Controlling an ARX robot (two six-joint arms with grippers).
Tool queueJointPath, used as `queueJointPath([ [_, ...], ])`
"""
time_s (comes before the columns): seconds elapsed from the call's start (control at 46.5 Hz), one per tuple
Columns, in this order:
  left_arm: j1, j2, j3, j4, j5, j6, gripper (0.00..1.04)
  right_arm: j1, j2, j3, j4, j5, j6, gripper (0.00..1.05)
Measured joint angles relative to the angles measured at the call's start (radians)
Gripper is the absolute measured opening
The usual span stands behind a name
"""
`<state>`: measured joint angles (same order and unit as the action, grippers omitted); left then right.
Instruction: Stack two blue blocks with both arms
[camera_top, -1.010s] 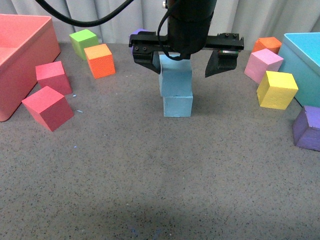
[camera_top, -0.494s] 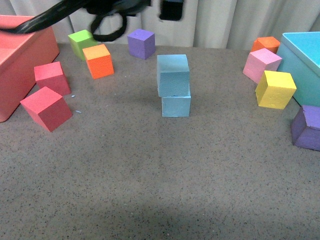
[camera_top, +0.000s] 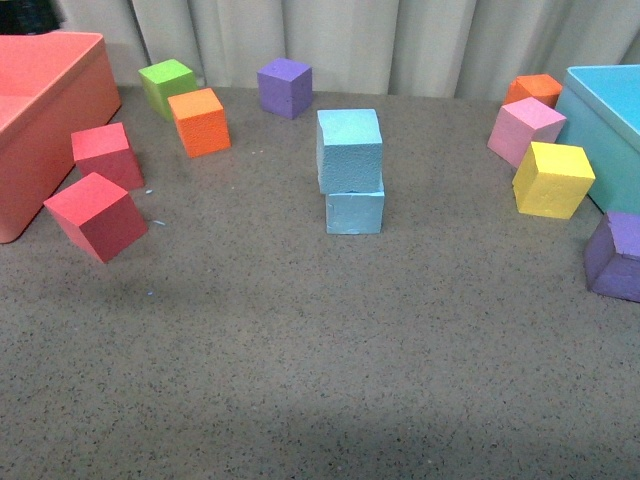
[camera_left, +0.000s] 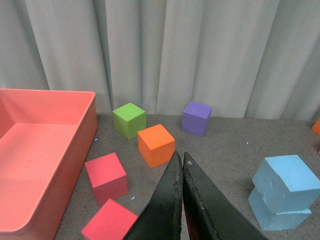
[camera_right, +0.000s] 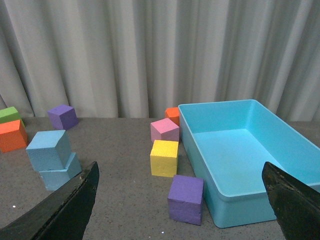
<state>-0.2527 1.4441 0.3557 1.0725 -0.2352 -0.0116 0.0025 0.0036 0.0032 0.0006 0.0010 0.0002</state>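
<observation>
Starting over at 9 o'clock in the front view, we've got the big salmon-pink bin (camera_top: 45, 110) hugging the edge, with two red cubes just beside it, one (camera_top: 105, 154) further back and one (camera_top: 96, 215) nearer to us and tilted on its corner a bit. Up around 11 o'clock sit the green cube (camera_top: 167, 84) and the orange cube (camera_top: 200, 121), nearly touching, and a purple cube (camera_top: 284, 86) is a little further along by the grey curtain (camera_top: 400, 40). Dead centre, leaning toward 12, are our two blue blocks: the upper blue block (camera_top: 349, 149) sits right on the lower blue block (camera_top: 354, 211), twisted slightly and overhanging a touch, so not perfectly squared up. Nothing is touching the stack. Toward 2 o'clock there's another orange cube (camera_top: 534, 90), a pink cube (camera_top: 526, 130) and a yellow cube (camera_top: 553, 179) bunched beside the turquoise bin (camera_top: 608, 120), and a second purple cube (camera_top: 614, 257) at 3 o'clock. From the wrist cams: the left gripper (camera_left: 181, 160) has its fingers pressed together with nothing between them, up off the table, and the right gripper (camera_right: 185, 192) is spread wide, fingers at opposite edges of its view, holding nothing.
</observation>
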Motion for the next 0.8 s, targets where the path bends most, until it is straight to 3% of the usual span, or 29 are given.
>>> queueJointPath([
  [0.215, 0.075, -0.116, -0.141, 0.042, 0.056, 0.003, 0.04, 0.0, 0.0, 0.0, 0.0, -0.003, 0.0, 0.95],
  [0.236, 0.193, -0.486, -0.306, -0.18, 0.189, 0.003, 0.04, 0.0, 0.0, 0.0, 0.0, -0.002, 0.0, 0.95],
  [0.301, 0.236, -0.553, -0.318, -0.233, 0.227, 0.004, 0.04, 0.0, 0.0, 0.0, 0.0, -0.002, 0.0, 0.95],
  [0.795, 0.25, -0.879, -0.336, -0.515, 0.233, 0.004, 0.04, 0.0, 0.0, 0.0, 0.0, -0.002, 0.0, 0.95],
])
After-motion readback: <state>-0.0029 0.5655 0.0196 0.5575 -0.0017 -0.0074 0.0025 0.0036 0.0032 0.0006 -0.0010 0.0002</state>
